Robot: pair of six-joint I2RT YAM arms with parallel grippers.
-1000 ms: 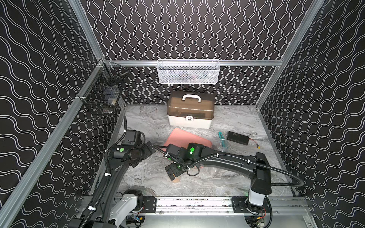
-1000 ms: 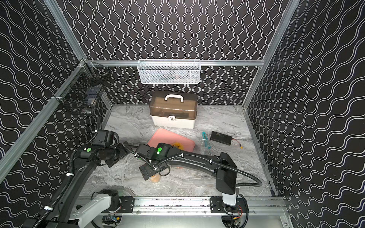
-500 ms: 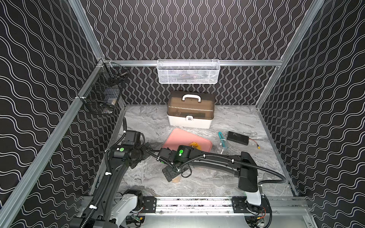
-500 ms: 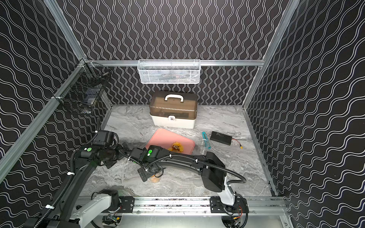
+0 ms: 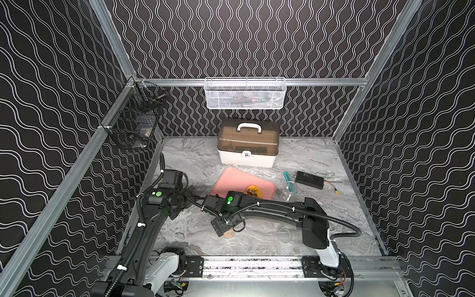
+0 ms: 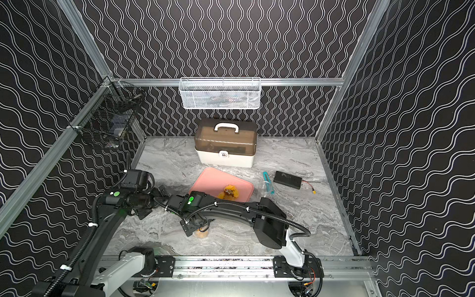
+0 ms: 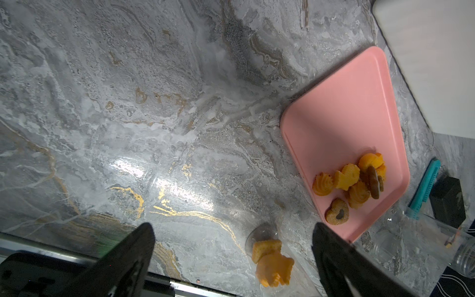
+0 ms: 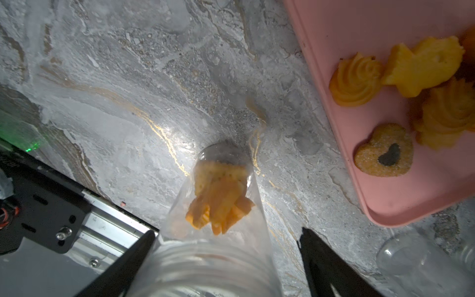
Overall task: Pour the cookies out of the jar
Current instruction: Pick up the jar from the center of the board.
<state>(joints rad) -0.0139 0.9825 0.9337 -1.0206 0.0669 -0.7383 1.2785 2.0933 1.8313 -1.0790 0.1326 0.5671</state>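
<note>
The clear jar (image 8: 213, 257) seems to be standing on the marble worktop (image 7: 128, 102) near the front rail. There's a clump of orange cookies (image 8: 218, 200) down at its bottom, too jammed together for me to count. The pink tray (image 7: 334, 102) just beside it has six or seven more in a loose pile, including two swirls and one heart (image 8: 384, 151) with a dark centre. The right hand (image 8: 228, 231) sits astride the jar's neck: one finger is right at the wall and the other has a visible gap, so it's not clamped on. The left hand (image 7: 232, 227) is spread wide over the worktop close by, holding nothing. Other containers: two more clear ones (image 5: 290, 189), one nearer the front rail to the right of the jar and one next to a teal stick (image 5: 287, 177) and a black box (image 5: 309, 180). There's also one latched white case (image 5: 248, 154) at the back, one white mesh basket (image 5: 245, 93) on the rail, and one black wire basket (image 5: 133, 123) on the side wall. I can't make out what's in those.
</note>
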